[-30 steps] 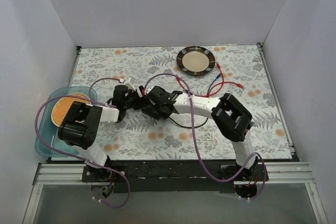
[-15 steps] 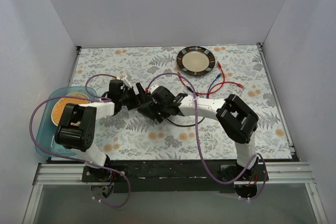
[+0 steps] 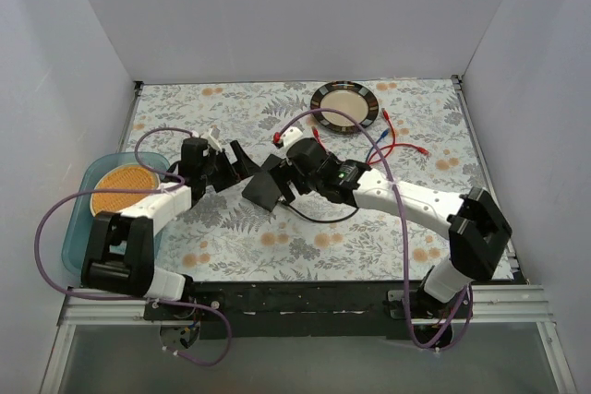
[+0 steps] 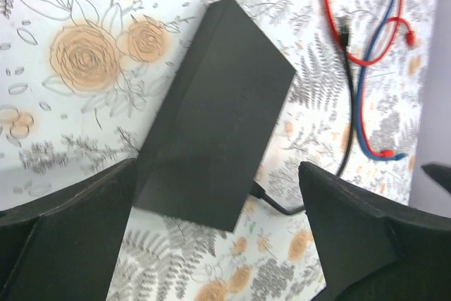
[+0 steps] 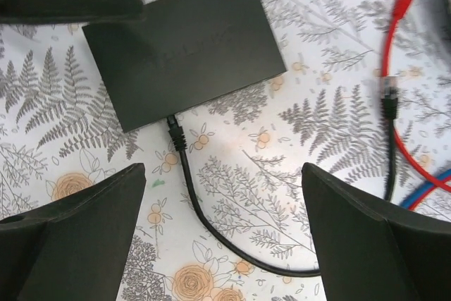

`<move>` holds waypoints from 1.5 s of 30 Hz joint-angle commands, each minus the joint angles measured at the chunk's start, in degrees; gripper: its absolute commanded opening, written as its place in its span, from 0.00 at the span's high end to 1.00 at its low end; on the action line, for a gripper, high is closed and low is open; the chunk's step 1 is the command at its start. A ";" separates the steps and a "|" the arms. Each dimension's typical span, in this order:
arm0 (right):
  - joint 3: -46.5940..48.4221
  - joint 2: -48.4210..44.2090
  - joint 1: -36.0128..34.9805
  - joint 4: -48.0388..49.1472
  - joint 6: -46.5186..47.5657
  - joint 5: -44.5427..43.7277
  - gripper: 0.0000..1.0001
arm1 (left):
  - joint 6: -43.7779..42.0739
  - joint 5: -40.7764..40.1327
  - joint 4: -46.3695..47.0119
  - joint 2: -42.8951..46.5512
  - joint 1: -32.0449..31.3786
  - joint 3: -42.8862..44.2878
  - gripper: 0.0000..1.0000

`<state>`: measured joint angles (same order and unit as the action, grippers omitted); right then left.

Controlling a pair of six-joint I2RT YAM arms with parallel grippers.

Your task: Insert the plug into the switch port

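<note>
Black and flat, the switch box point(image 3: 268, 186) lies slantwise near the middle of a flower-printed table cover point(image 3: 231, 246); every place below is given from this box. The left gripper point(image 3: 238, 161) hovers just off the box's left end, jaws spread wide and holding nothing. The right gripper point(image 3: 286, 177) hovers just off its right side, also spread and empty. In the right wrist view, a small black plug point(image 5: 174, 130) meets one long edge of the box near a corner. Its black cable point(image 5: 211, 230) curves away to the right, then bends away from the arm bases. That edge faces the right gripper, so the right arm is the nearer one to the plug. The plug's long axis stands square to the edge. The switch port itself is hidden, but the plug looks seated. Right of the box and farther from the bases lie a red cable point(image 3: 319, 147) and a blue cable point(image 3: 374, 149), loosely looped. Far to the box's left, a blue tray point(image 3: 78, 246) holds a round orange disc point(image 3: 120, 193). Well beyond the box sits a dark-rimmed plate point(image 3: 325, 89) with a cream centre.
</note>
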<state>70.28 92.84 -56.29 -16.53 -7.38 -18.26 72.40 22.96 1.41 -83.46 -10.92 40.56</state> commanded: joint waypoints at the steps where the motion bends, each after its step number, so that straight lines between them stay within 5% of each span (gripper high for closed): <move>1: -2.34 -4.85 1.70 0.45 -1.67 -6.17 0.02 | 3.00 -0.03 2.97 9.44 0.37 -4.78 0.02; 8: -0.50 -2.85 11.54 0.80 -0.36 -0.82 0.08 | 3.45 3.84 1.58 12.71 0.37 -1.71 0.02; 13: 7.05 6.99 16.74 0.54 3.50 1.30 0.16 | 3.36 4.02 1.49 12.01 0.37 -1.71 0.02; 21: 23.83 24.47 20.08 -2.18 5.79 3.32 0.31 | 1.96 3.85 0.79 11.30 0.37 -0.83 0.02; 35: 27.98 33.46 22.45 -2.01 6.85 1.74 0.52 | 0.90 4.55 1.31 8.58 0.37 -0.83 0.02; 41: 27.72 34.95 22.72 -1.40 7.11 3.58 0.72 | 0.72 4.11 1.32 8.58 0.37 -1.00 0.02; 44: 27.80 35.31 22.81 -0.96 7.11 4.55 0.98 | 0.55 3.85 1.05 8.84 0.37 -1.09 0.02; 45: 27.80 35.31 22.81 -0.87 7.03 4.90 0.99 | 0.55 3.85 1.14 8.84 0.37 -1.09 0.02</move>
<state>96.79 127.28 -33.50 -19.07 -0.51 -15.42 73.89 26.39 2.13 -75.55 -10.76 38.37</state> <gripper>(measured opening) 0.071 0.982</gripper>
